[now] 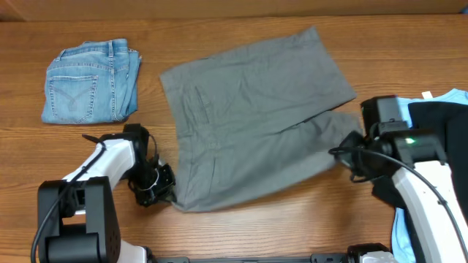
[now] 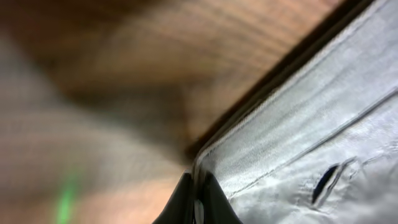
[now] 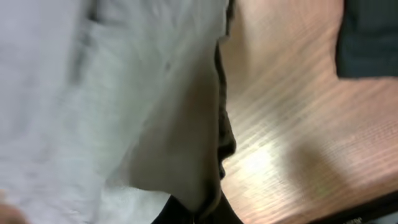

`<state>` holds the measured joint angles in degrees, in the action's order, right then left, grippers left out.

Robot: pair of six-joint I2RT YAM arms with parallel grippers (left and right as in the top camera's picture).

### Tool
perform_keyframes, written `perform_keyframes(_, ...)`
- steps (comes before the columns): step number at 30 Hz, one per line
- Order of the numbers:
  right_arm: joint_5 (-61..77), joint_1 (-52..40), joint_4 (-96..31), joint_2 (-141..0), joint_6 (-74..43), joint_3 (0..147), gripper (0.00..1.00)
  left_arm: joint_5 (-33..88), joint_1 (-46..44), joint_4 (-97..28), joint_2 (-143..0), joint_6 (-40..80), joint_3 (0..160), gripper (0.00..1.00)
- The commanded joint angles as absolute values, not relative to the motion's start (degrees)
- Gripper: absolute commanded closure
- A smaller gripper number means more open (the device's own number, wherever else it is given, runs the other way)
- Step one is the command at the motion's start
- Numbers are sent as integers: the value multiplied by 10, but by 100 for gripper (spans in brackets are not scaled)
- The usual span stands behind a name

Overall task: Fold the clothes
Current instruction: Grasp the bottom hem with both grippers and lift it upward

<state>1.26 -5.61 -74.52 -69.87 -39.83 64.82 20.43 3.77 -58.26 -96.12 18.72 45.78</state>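
Note:
Grey shorts (image 1: 256, 109) lie spread across the middle of the wooden table. My left gripper (image 1: 167, 191) is shut on the waistband corner at the shorts' lower left; the left wrist view shows the hem (image 2: 298, 124) pinched between the fingers (image 2: 198, 205), with a buttonhole near it. My right gripper (image 1: 349, 155) is shut on the end of the near leg at the right; the right wrist view shows the grey cloth (image 3: 124, 93) held between its fingers (image 3: 199, 214).
Folded blue jeans (image 1: 91, 80) lie at the far left. A black garment (image 1: 439, 139) and a light blue one (image 1: 453, 98) are piled at the right edge, under my right arm. The black garment also shows in the right wrist view (image 3: 367, 37).

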Motion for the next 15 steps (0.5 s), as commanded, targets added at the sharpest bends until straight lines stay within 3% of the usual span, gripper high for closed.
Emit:
perform_keyframes(1,-11,-53,-750,-668,-385,720,96,196,66,-605,-940,139,479,96)
perform_keyframes(15,-60,-53,-805,-665,-375,927,96,127,115,-752,-683,113,627,96)
